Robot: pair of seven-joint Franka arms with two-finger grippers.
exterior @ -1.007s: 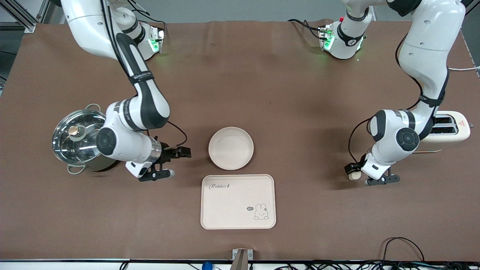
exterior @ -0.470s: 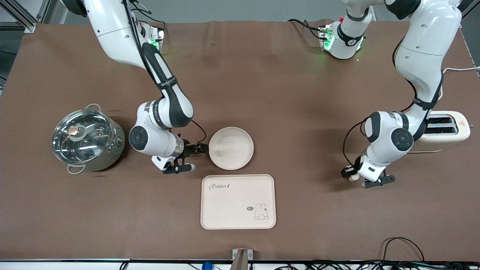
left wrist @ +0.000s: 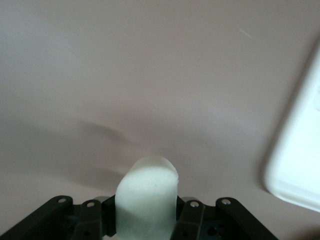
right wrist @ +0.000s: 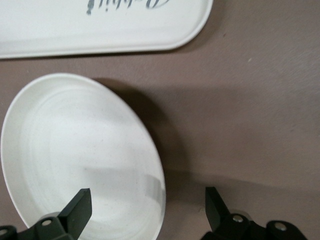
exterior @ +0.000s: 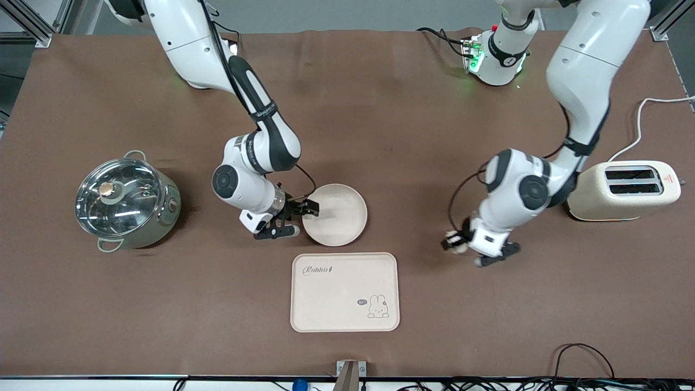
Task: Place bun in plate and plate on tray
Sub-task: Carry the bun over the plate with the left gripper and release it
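The round cream plate (exterior: 343, 216) lies empty on the brown table, just farther from the front camera than the tray (exterior: 345, 293) with "Rabbit" lettering. My right gripper (exterior: 298, 220) is open and straddles the plate's rim on the side toward the right arm's end. In the right wrist view one finger (right wrist: 77, 207) is over the plate (right wrist: 75, 150) and the other is over the table. The tray's edge (right wrist: 100, 25) shows there too. My left gripper (exterior: 455, 243) is shut on the cream-white bun (exterior: 452, 238) (left wrist: 147, 195), over bare table between the tray and the toaster.
A steel pot with a glass lid (exterior: 125, 203) stands toward the right arm's end. A cream toaster (exterior: 624, 190) with its cord stands toward the left arm's end. A corner of the tray (left wrist: 300, 160) shows in the left wrist view.
My right gripper moved from beside the pot to the plate's rim. My left gripper carried the bun away from the toaster toward the tray.
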